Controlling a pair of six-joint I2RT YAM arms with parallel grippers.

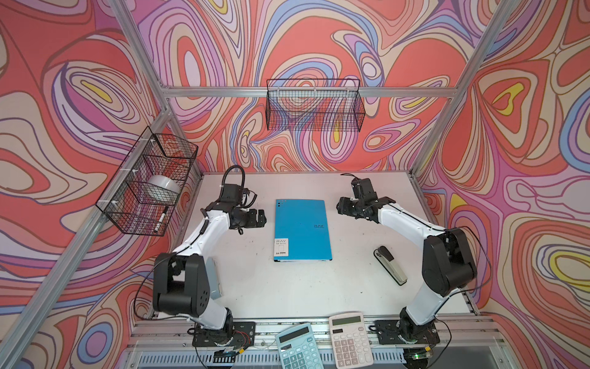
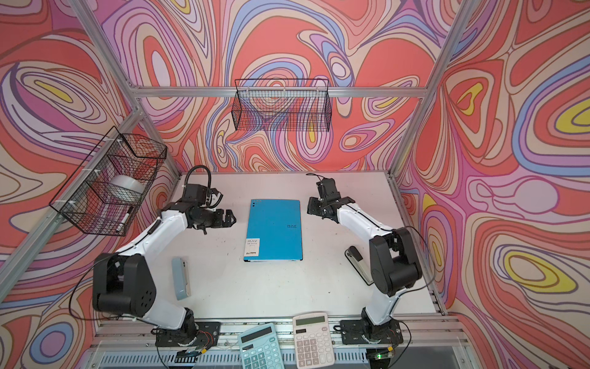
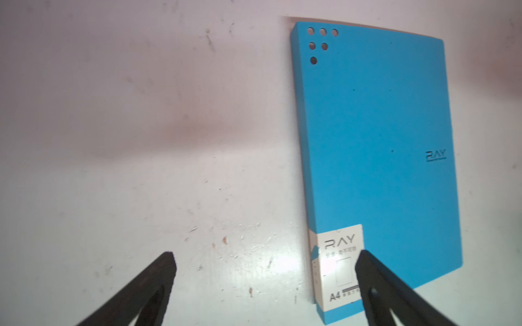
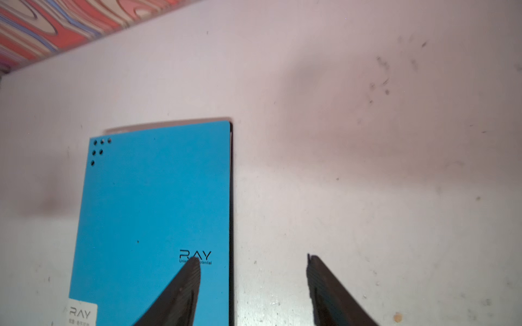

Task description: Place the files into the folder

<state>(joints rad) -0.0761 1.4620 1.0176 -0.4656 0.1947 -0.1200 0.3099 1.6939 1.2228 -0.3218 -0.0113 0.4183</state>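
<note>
Teal calculator (image 1: 298, 346): on the front rail (image 1: 178, 329), beyond the table's (image 1: 287, 287) front edge.
White calculator (image 1: 350, 340): just beside it, to the right.
Folder (image 1: 301, 230): closed, blue cover up, flat at the table's middle.
Left gripper (image 3: 265, 256): fingers spread, empty, just beside the folder's left edge.
Right gripper (image 4: 252, 259): released, empty, near the folder's right edge.
Stapler (image 1: 391, 265): near the table's right edge.
</note>
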